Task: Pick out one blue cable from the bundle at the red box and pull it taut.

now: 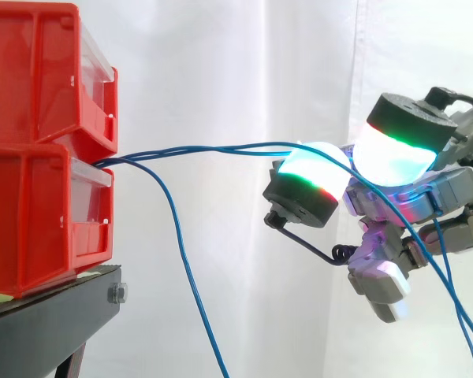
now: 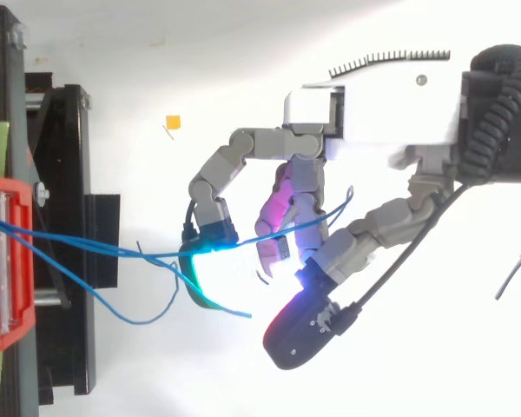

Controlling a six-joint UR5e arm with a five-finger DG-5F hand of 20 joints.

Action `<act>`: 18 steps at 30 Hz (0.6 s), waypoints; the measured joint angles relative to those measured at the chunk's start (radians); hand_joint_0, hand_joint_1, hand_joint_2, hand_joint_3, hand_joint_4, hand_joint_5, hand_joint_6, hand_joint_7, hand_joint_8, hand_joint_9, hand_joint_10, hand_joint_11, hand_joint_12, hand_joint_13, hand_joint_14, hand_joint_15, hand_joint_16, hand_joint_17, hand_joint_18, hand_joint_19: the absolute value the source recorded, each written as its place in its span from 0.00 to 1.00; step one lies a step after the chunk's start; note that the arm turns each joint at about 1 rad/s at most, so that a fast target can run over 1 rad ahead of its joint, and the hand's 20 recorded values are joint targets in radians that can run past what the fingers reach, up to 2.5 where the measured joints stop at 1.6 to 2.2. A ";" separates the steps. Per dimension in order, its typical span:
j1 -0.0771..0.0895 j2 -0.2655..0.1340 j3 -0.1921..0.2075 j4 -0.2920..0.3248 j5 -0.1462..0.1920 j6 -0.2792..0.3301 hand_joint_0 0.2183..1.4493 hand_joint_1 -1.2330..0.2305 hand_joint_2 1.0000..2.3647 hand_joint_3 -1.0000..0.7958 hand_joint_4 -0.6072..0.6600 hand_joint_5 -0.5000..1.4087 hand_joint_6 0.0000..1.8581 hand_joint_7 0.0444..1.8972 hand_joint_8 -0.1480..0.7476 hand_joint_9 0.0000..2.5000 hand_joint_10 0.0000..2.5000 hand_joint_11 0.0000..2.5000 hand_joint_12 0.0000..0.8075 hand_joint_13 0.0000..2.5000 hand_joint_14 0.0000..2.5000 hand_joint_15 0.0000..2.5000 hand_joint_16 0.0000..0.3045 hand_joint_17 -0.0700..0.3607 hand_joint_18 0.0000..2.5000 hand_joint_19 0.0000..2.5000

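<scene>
**White curtain, red bins, and a blue cable at the hand**

White curtain point(image 1: 221, 63) backs the whole scene. The red bins point(image 1: 39, 150) are stacked on a black stand point(image 1: 55, 315). The blue cable point(image 1: 221, 148) leaves the gap between the two bins and runs almost level away from them to the hand point(image 2: 373, 113). The hand is not yet closed on it, with curled fingers and the strand passing across the glowing pads point(image 1: 311, 169). Beyond the hand, on the side away from the bins, the cable falls toward the floor.

From the side, two strands seem to run together to the hand. I cannot be sure whether one or both would be held.

To do this step well, the hand should close on one strand and draw straight away from the bins along the cable's own line. The pinch should stay firm so the strand does not slide through the pads. The pull should stop once the slight sag near the bins is gone.

Just out from the bins, a drooping strand point(image 1: 188, 268) hangs slack, and a loose loop point(image 2: 148, 317) lies below the level line. Either could be dragged along. A small orange scrap point(image 2: 172, 122) lies clear of the path.
</scene>
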 measured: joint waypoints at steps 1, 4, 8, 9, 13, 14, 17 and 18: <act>0.000 0.000 0.000 0.000 0.000 0.000 0.16 0.22 0.00 0.28 0.34 0.25 0.48 0.47 0.38 0.65 0.01 0.58 0.41 0.40 0.01 0.32 0.17 0.43 0.30 0.31; 0.000 0.004 0.000 -0.003 0.000 0.000 0.14 0.24 0.00 0.28 0.34 0.25 0.47 0.47 0.40 0.66 0.01 0.56 0.43 0.39 0.01 0.31 0.18 0.44 0.30 0.31; 0.001 0.013 0.000 -0.018 0.002 -0.004 0.12 0.29 0.00 0.28 0.35 0.24 0.47 0.46 0.43 0.64 0.01 0.56 0.45 0.39 0.01 0.31 0.19 0.47 0.30 0.31; 0.001 0.015 0.000 -0.023 0.002 -0.005 0.11 0.30 0.00 0.28 0.36 0.24 0.47 0.46 0.43 0.64 0.01 0.57 0.46 0.39 0.01 0.31 0.19 0.47 0.30 0.32; 0.004 0.028 0.000 -0.052 0.007 -0.012 0.11 0.32 0.00 0.28 0.39 0.23 0.47 0.44 0.43 0.62 0.01 0.57 0.48 0.38 0.01 0.31 0.20 0.48 0.29 0.32; 0.004 0.032 0.000 -0.060 0.012 -0.015 0.10 0.33 0.00 0.28 0.39 0.22 0.47 0.43 0.43 0.62 0.01 0.57 0.48 0.38 0.01 0.31 0.20 0.49 0.29 0.32; 0.007 0.041 0.000 -0.075 0.032 -0.024 0.10 0.34 0.00 0.28 0.40 0.22 0.47 0.42 0.44 0.62 0.01 0.58 0.49 0.38 0.01 0.32 0.20 0.49 0.29 0.32; 0.008 0.042 0.000 -0.078 0.039 -0.027 0.10 0.34 0.00 0.28 0.40 0.22 0.47 0.42 0.43 0.62 0.01 0.58 0.49 0.38 0.01 0.32 0.21 0.49 0.29 0.32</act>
